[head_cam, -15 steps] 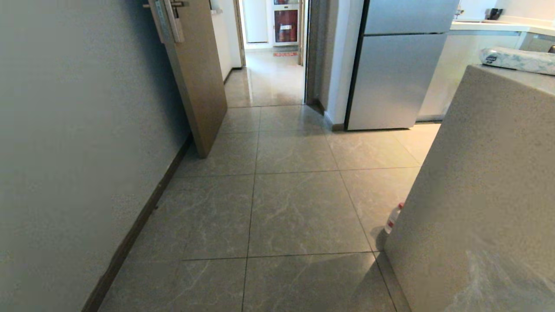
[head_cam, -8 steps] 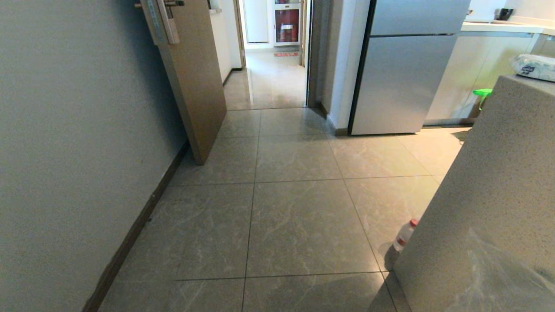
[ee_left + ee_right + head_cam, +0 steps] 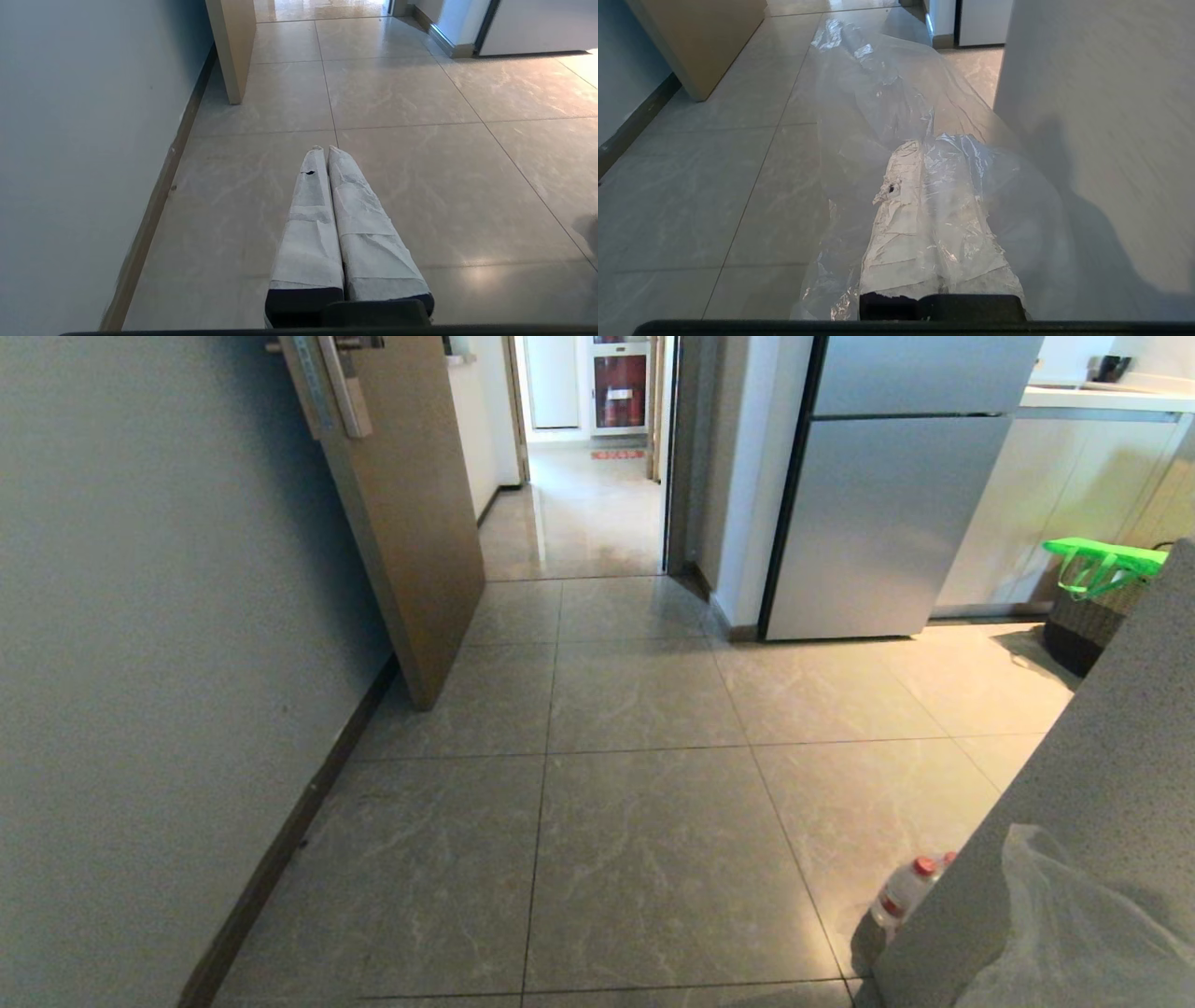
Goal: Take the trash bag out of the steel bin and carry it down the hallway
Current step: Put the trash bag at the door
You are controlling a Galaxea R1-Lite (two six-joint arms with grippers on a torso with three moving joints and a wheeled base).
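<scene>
Across grey marble tiles [image 3: 644, 821], hallway [image 3: 583, 513] opens beyond fridge [image 3: 887, 513].

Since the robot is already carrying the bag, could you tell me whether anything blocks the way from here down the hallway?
Nothing visible blocks it. The right gripper is shut on the trash bag, and the tiled floor runs bare to the doorway. The open door leans along the left edge, and a bottle stands off right by the counter.
</scene>
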